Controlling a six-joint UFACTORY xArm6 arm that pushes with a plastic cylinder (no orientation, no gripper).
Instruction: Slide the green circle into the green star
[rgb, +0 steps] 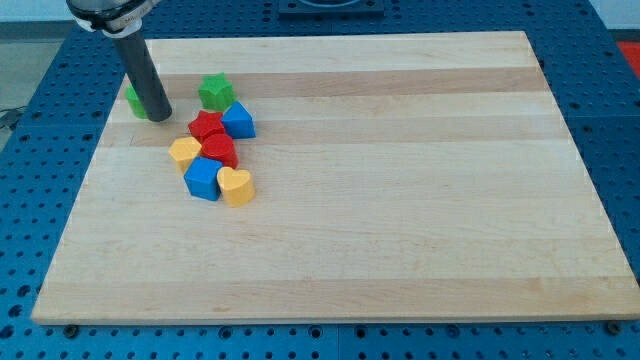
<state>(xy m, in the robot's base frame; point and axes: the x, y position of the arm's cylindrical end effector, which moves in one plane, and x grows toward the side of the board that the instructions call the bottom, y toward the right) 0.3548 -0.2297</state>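
Note:
The green circle (134, 100) lies near the board's upper left, mostly hidden behind my rod. My tip (160, 117) rests on the board right beside it, on its right and lower side. The green star (214, 91) sits a short way to the view's right of the tip, with bare wood between them.
A tight cluster lies just below the green star: a red star (207, 126), a blue block (239, 121), a red block (220, 150), a yellow block (185, 152), a blue cube (203, 180) and a yellow heart (236, 186). The wooden board (400, 200) sits on a blue perforated table.

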